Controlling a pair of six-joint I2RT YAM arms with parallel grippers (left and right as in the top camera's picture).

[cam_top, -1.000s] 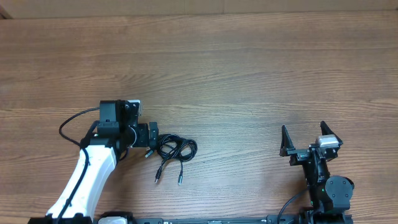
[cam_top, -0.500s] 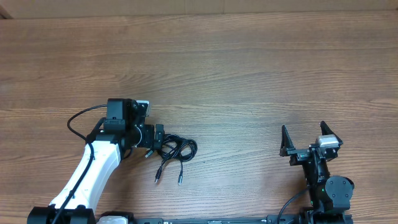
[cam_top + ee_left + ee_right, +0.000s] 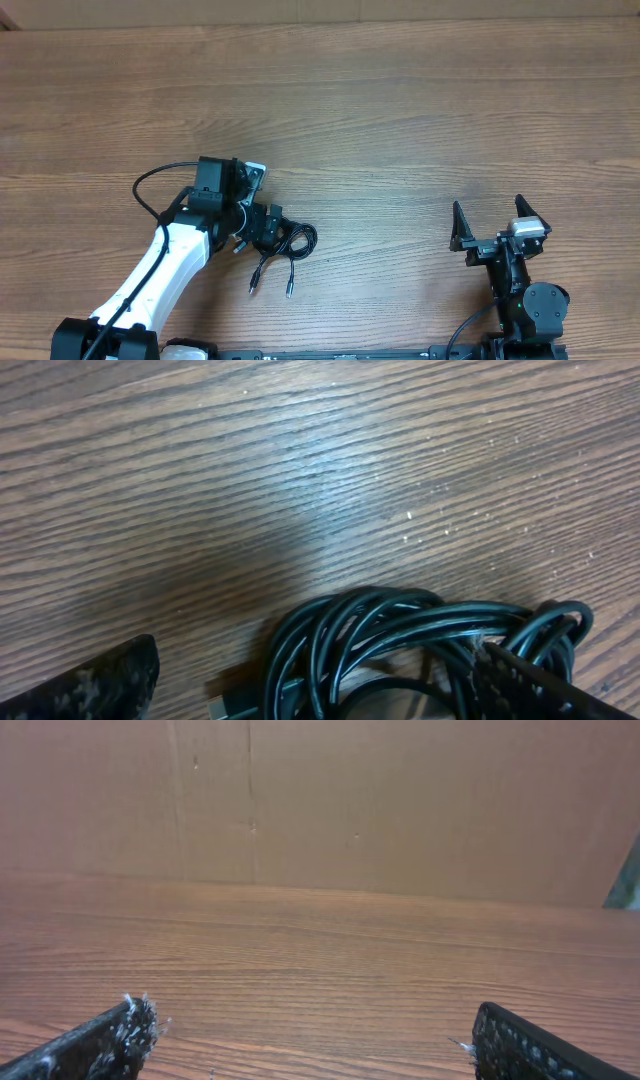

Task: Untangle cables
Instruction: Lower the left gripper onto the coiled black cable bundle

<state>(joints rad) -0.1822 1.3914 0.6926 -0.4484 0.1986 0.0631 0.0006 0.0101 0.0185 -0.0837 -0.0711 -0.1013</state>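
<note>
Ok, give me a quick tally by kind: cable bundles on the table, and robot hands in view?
Cable bundle: 1
Hands, both open: 2 (left hand, right hand)
Total: 3

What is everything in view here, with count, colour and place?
cables: one tangled bundle, strand count unclear, black, on the table toward its near left side
table: one, brown wood grain, fills the overhead view
board: one, plain brown, upright beyond the table's far edge
left gripper: one, black, open, over the bundle's left end
right gripper: one, black, open, near right side, nothing between its fingers
</note>
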